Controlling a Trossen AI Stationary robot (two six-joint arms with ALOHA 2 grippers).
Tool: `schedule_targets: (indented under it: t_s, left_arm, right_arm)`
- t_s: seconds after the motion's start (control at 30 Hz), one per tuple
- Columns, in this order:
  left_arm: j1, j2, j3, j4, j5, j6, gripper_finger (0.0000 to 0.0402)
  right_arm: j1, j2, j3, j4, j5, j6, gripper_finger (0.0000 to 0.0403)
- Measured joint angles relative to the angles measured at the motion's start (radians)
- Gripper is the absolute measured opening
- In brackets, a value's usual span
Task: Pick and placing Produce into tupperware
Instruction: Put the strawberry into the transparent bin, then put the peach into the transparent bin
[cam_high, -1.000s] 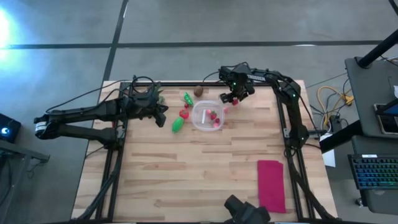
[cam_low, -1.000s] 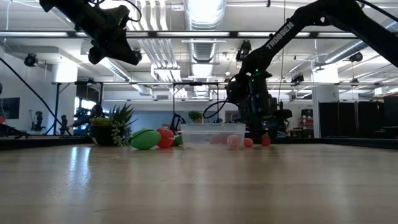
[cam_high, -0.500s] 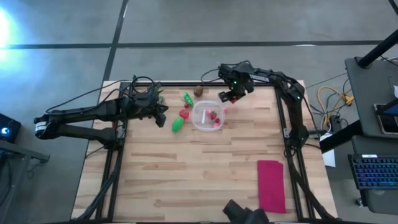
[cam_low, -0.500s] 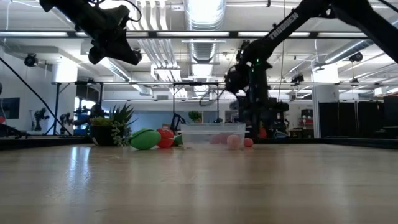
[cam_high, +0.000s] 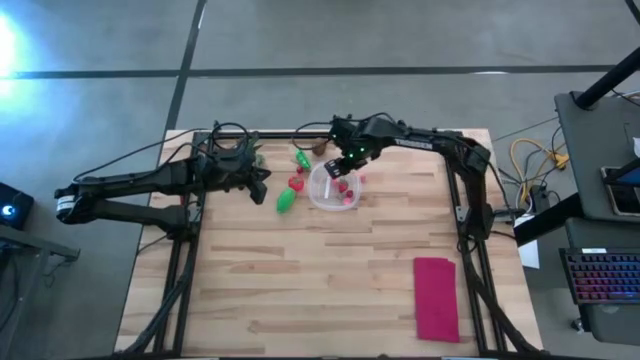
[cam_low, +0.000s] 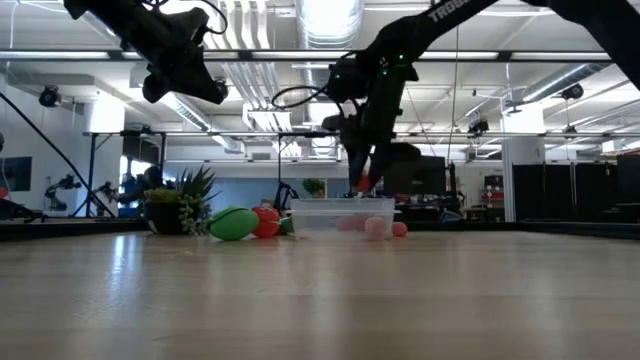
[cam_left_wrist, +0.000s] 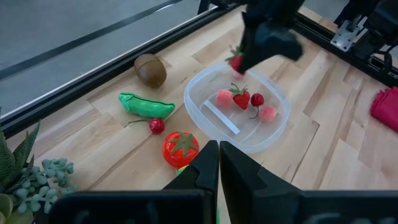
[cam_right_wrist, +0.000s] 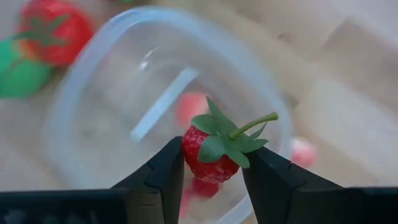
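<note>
While raised above the far rim of the tupperware (cam_high: 333, 186), the right gripper (cam_high: 344, 168) pinched a small red strawberry (cam_right_wrist: 211, 152) between both fingers, closed snugly on its sides with the green cap and stem pointing out. Hung clear of the table (cam_high: 300, 280) in the low view, the strawberry (cam_low: 361, 184) just above the container's top edge (cam_low: 342, 204). Inside the tupperware (cam_left_wrist: 239, 106): a strawberry, a cherry and two pale pink pieces, plus a white strip on the floor. Close on its left, a tomato (cam_left_wrist: 180, 149), a cherry (cam_left_wrist: 157, 126) and a green pea pod (cam_left_wrist: 147, 105); a second green piece (cam_high: 286, 201) at the near left, a brown piece (cam_left_wrist: 150, 69) toward the far edge. One more small red piece (cam_low: 399, 229) on the table just right of the container, seen from above and from table height. Little spare room on the far side, where the table's black frame ran close behind the brown piece; wide bare wood on the near side, with a magenta cloth (cam_high: 436, 297) well apart at the near right corner.

Left gripper (cam_left_wrist: 217, 168) held high over the left part of the table, near a potted plant (cam_low: 178, 200), fingers pressed together on nothing. Contents of the container plain only from the left wrist; grip on the strawberry plain only from the right wrist.
</note>
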Motion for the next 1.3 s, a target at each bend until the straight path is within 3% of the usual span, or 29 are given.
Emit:
schedule_targets:
  t_s: [0.07,0.37,0.47,0.6,0.9,1.07,1.3]
  left_arm:
    - [0.0,0.0,0.0,0.0,0.002,0.0,0.0]
    - [0.0,0.0,0.0,-0.001,0.006,0.0,0.0]
    - [0.0,0.0,0.0,-0.002,0.006,0.0,0.0]
    - [0.0,0.0,0.001,-0.002,0.006,0.0,0.0]
    - [0.0,0.0,0.0,-0.003,0.006,0.0,0.0]
    - [0.0,0.0,0.0,-0.007,0.007,0.0,0.0]
    - [0.0,0.0,0.0,-0.008,0.001,-0.001,0.0]
  right_arm:
    - [-0.001,0.021,0.013,-0.005,0.039,-0.016,0.015]
    - [0.005,0.029,0.053,-0.039,0.03,-0.067,0.0246]
    - [0.004,0.001,0.089,-0.135,0.128,-0.169,0.0262]
    - [-0.022,-0.055,0.08,-0.252,0.255,-0.41,0.0263]
    - [-0.078,-0.071,-0.097,-0.226,0.198,-0.846,0.023]
    - [-0.077,-0.073,-0.125,-0.098,0.147,-0.983,0.0225]
    - [-0.074,-0.073,-0.144,-0.066,0.148,-1.104,0.023]
